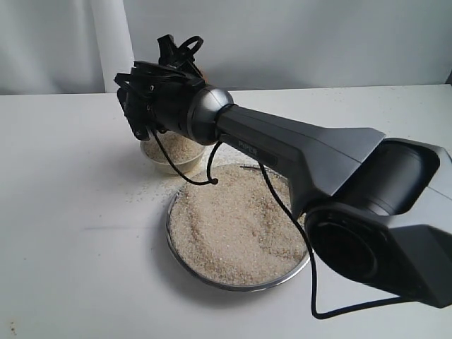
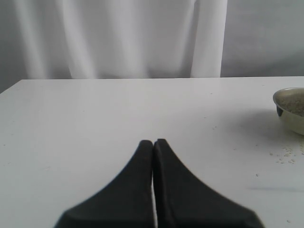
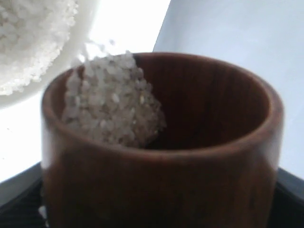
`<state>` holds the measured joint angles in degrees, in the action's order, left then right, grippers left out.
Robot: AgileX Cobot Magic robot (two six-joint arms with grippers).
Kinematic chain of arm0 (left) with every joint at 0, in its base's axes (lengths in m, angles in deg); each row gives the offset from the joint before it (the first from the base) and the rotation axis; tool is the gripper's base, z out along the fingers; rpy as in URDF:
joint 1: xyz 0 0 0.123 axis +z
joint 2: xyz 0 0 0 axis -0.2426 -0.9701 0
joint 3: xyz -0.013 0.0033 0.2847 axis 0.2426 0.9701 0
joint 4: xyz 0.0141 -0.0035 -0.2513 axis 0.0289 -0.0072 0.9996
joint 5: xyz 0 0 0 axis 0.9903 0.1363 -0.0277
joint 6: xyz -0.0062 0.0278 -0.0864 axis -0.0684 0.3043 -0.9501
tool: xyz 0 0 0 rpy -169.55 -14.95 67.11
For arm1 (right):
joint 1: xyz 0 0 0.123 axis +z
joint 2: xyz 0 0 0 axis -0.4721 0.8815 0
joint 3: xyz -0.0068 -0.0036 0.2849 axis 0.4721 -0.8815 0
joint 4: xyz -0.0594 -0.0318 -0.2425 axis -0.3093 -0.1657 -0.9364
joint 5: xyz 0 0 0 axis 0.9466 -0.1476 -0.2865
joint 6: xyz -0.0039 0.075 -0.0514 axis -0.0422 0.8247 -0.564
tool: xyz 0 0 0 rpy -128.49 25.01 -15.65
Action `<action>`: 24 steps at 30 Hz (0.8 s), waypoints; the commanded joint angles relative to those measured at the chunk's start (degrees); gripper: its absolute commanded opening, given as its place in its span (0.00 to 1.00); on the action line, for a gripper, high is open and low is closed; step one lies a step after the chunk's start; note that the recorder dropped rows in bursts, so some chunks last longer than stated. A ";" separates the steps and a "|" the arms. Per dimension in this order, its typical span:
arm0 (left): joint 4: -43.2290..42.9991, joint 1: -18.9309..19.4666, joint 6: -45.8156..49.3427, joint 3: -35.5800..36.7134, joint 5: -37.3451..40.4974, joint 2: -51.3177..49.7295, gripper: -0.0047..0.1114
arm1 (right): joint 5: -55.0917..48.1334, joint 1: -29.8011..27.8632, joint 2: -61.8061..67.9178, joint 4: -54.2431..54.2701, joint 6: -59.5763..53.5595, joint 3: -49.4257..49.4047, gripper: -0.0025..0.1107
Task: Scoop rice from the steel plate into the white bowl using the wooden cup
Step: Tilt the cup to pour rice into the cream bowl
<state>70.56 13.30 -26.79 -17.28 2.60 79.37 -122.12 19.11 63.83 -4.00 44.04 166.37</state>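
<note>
While my right gripper [image 1: 164, 79] grasps the wooden cup [image 3: 161, 180] tipped over the white bowl [image 1: 171, 167], rice [image 3: 111, 107] heaps at its lip. The steel plate [image 1: 233, 286] sits beside the bowl. My left gripper [image 2: 153, 142] is clenched, empty, above the desk [image 2: 95, 114].

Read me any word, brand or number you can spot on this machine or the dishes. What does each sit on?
Small pale marking on the right arm, on its dark casing: too small and blurred to read.
Wooden cup, white bowl, steel plate, table: no writing visible in any view.
</note>
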 commanded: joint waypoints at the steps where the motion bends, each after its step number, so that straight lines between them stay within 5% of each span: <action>1: -0.02 -0.15 -0.22 0.09 -0.33 0.14 0.04 | -0.16 -0.39 -0.92 -2.10 0.23 -0.11 0.02; 24: -0.02 -0.15 -0.22 0.09 -0.33 0.14 0.04 | -1.55 -2.14 -0.92 -2.22 0.07 -0.72 0.02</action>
<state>70.56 13.30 -26.79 -17.28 2.60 79.37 -123.32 17.11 63.83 -5.01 44.27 166.27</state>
